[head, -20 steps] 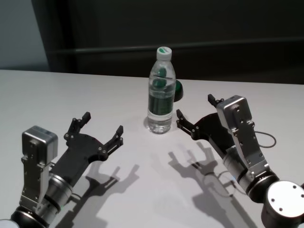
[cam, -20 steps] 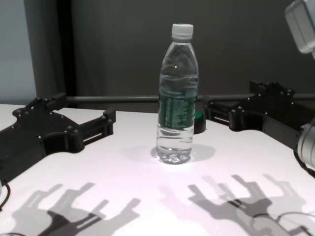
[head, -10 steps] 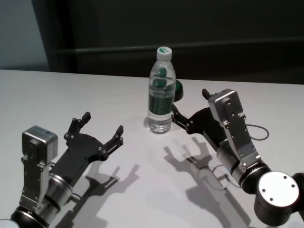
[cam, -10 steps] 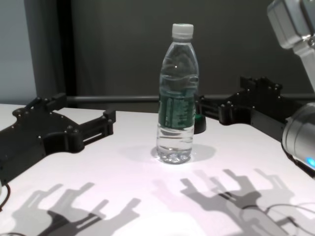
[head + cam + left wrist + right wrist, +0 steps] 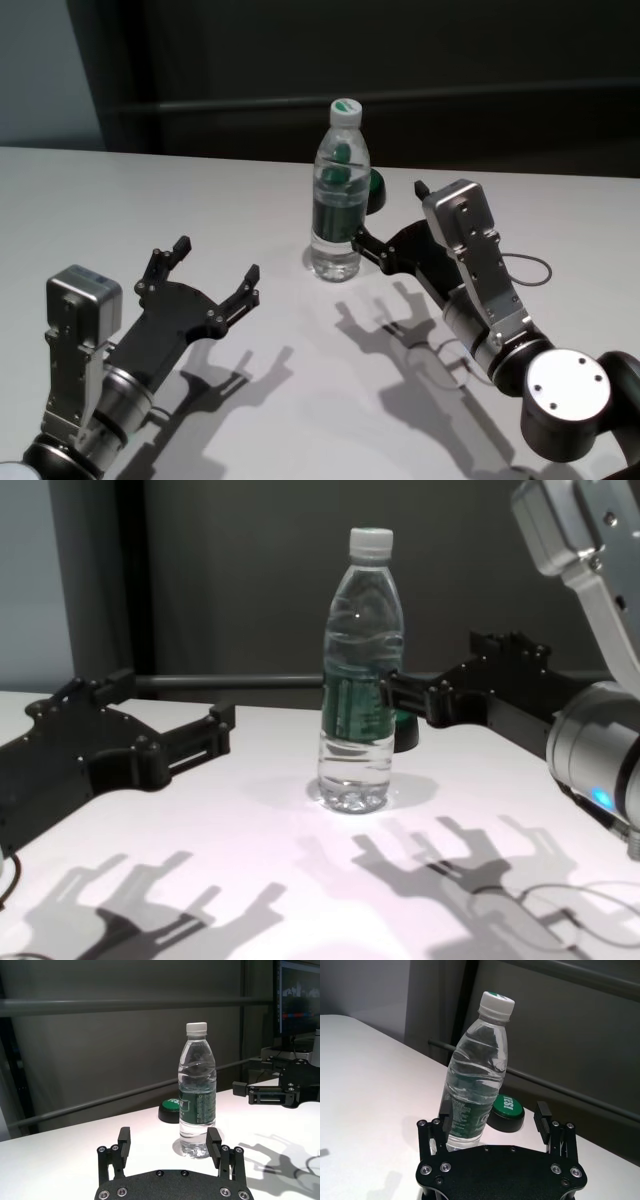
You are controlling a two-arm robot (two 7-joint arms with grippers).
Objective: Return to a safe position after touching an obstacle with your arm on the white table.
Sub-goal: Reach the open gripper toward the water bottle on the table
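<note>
The bottle (image 5: 339,190) is being kept upright at frame centre on the table (image 5: 200,200). The right gripper (image 5: 392,225), spread wide and empty, is touching it; a sideways retreat risks toppling it. The left gripper (image 5: 204,276), open and empty, is being held lower left.

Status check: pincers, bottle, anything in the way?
Right pincer open, near finger against upright bottle. Left pincer open, apart. Green-topped puck behind bottle.
</note>
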